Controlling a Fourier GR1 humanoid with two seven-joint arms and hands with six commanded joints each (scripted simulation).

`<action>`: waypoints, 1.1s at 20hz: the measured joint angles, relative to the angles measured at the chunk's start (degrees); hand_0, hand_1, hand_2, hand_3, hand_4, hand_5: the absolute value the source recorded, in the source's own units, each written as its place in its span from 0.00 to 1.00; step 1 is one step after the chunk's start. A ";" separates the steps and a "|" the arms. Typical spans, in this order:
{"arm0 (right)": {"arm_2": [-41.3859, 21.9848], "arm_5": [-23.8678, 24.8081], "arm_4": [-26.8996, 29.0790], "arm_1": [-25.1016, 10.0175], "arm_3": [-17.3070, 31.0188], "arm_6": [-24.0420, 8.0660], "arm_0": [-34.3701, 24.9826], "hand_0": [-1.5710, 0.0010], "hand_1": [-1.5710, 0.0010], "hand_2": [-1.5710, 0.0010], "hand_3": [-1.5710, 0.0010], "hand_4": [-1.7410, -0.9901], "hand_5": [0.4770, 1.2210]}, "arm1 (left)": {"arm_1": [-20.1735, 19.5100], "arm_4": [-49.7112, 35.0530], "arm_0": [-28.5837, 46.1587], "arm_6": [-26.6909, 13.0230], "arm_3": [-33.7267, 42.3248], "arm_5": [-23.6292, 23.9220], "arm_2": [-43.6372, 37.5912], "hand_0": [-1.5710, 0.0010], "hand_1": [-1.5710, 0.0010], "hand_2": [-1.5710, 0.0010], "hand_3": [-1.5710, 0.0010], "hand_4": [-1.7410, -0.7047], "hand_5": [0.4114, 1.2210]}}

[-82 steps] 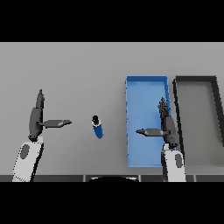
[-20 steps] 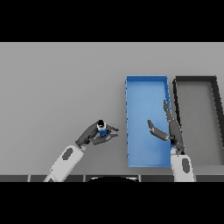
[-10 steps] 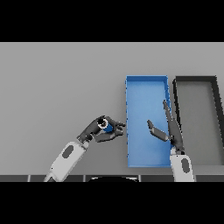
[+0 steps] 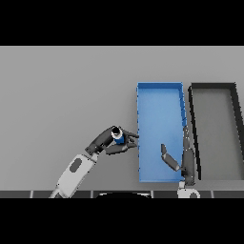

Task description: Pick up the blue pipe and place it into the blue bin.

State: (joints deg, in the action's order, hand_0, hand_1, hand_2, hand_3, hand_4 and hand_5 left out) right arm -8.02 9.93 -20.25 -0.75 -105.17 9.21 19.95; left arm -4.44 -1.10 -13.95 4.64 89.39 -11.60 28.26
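Observation:
The blue pipe point(image 4: 117, 137) is short, with a dark open end facing up. My left hand point(image 4: 104, 141) has its fingers and thumb curled round it, just left of the blue bin's point(image 4: 159, 110) left wall. The blue bin is a long rectangular tray right of centre. My right hand point(image 4: 187, 159) hovers over the bin's near right corner, fingers straight and thumb spread, holding nothing.
A dark grey bin point(image 4: 215, 128) of the same shape stands directly right of the blue one. Grey tabletop point(image 4: 62, 90) stretches to the left and far side.
My left hand has carried the pipe to the right, closer to the blue bin's left wall. The right hand has moved back toward the near edge of the table.

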 measured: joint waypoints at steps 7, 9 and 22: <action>-5.18 -2.77 4.85 3.98 -12.78 2.59 10.00 1.00 0.98 0.93 1.00 0.71 0.18 | 1.78 1.13 -0.59 -0.02 0.13 -2.52 -1.19 0.00 0.00 0.00 0.00 0.26 1.00; -6.18 -8.51 8.13 1.19 -15.29 -4.18 9.12 1.00 0.98 0.92 1.00 0.69 0.17 | 2.14 1.33 -0.44 -0.82 0.65 -3.06 -1.49 0.00 0.00 0.00 0.00 0.26 1.00; -13.63 -23.39 12.36 -4.15 -17.57 -34.63 -21.77 1.00 1.00 0.97 1.00 0.60 0.11 | 4.17 4.38 -0.61 -0.81 -0.54 -6.43 -4.38 0.00 0.00 0.00 0.00 0.26 1.00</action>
State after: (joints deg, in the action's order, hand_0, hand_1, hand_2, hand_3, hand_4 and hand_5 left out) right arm -21.65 -13.47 -7.88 -4.90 -122.74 -25.41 -1.82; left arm -0.27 3.28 -14.56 3.83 88.84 -18.03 23.89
